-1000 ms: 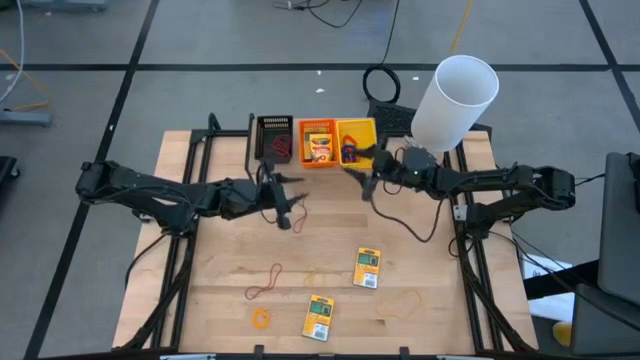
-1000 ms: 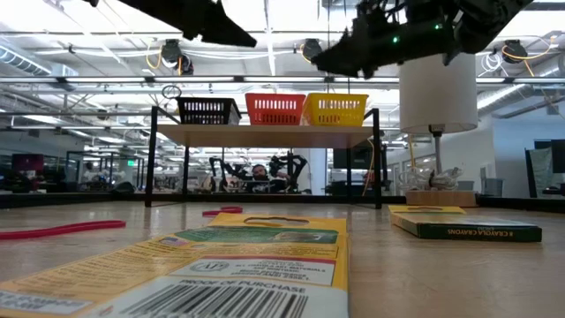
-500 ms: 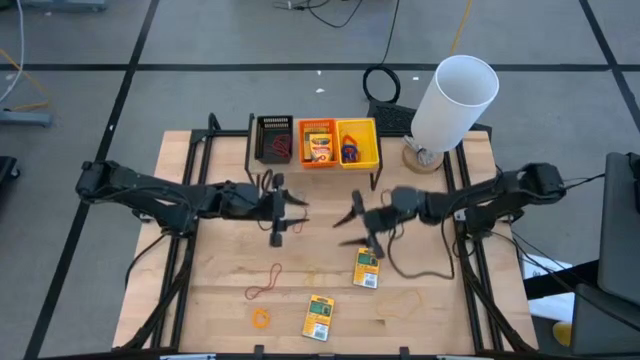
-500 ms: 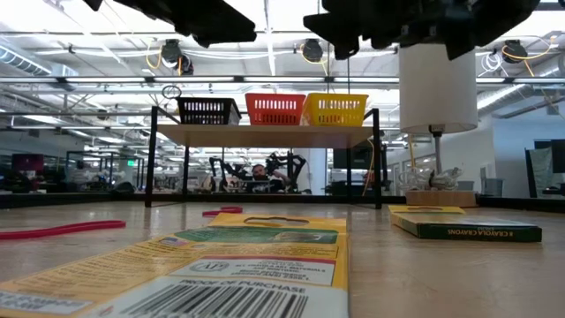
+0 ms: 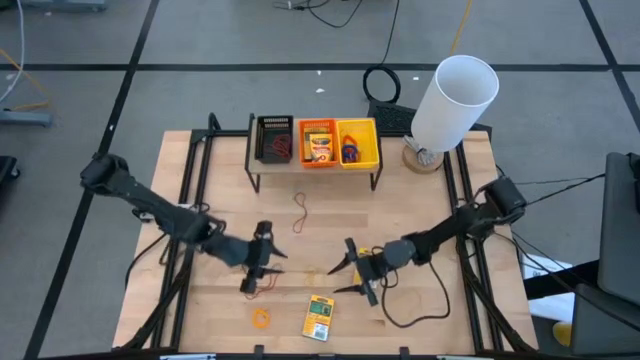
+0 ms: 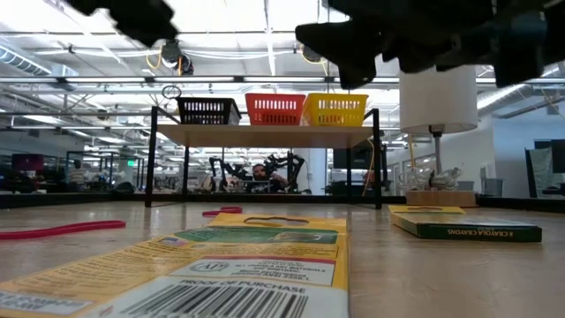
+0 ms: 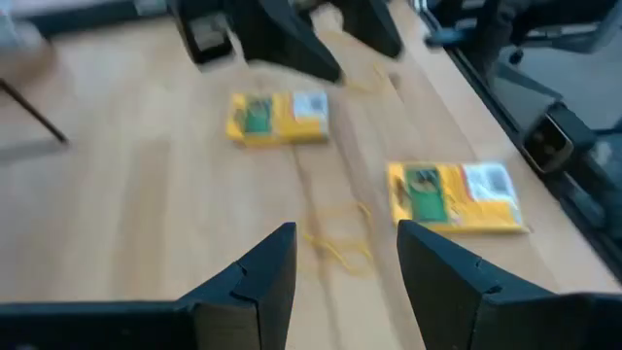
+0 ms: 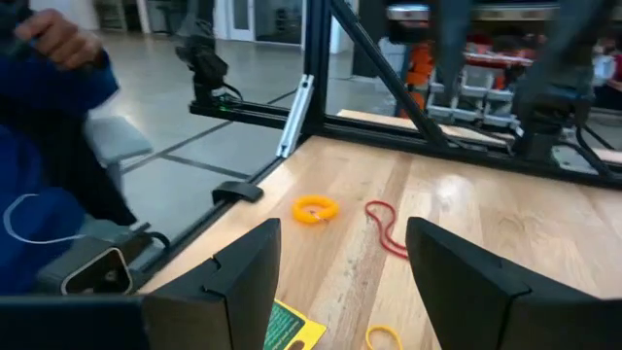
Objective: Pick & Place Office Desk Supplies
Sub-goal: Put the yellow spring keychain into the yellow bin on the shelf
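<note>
Both arms reach over the front half of the bench [image 5: 420, 215]. The left pincer [image 5: 256, 281] is open and empty, well above a red rubber band [image 5: 262, 283] near the front edge. The right pincer [image 5: 352, 276] is spread wide and holds nothing, over the front middle of the bench. One yellow pack [image 5: 319, 318] lies near the front edge, with an orange rubber band [image 5: 261, 318] beside it toward the left corner. The left wrist view shows a second yellow pack [image 7: 276, 118] farther off, near the other arm. Another red loop [image 5: 300, 208] lies mid-bench, in front of the bins
</note>
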`<state>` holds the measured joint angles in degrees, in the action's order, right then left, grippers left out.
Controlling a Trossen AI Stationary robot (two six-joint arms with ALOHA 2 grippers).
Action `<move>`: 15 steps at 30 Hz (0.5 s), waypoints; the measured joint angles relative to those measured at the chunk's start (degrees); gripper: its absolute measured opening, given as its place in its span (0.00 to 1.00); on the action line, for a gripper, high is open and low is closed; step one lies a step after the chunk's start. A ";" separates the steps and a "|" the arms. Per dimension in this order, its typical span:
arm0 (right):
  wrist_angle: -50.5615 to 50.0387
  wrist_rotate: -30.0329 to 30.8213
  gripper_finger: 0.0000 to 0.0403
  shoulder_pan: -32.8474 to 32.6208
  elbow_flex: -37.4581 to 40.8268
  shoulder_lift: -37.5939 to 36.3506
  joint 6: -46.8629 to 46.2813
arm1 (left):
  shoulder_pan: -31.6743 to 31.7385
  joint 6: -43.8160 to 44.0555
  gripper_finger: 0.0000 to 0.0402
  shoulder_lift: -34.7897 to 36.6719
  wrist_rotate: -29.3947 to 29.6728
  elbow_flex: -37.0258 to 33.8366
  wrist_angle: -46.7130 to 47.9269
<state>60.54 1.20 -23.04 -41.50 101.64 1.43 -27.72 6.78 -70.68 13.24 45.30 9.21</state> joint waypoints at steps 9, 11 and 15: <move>2.33 0.32 0.53 -0.33 0.02 1.60 -3.75 | -10.33 22.89 0.42 -9.76 -1.52 0.02 5.32; 2.27 0.32 0.53 -0.33 0.02 1.60 -3.67 | -12.43 26.79 0.42 -12.97 -3.02 0.02 4.44; 1.61 0.34 0.53 -0.28 0.02 1.60 -2.62 | -15.65 32.86 0.42 -19.04 -5.50 0.02 2.41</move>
<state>62.15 1.54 -23.33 -41.47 103.24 -1.20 -43.37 39.64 -89.71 7.74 45.32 11.61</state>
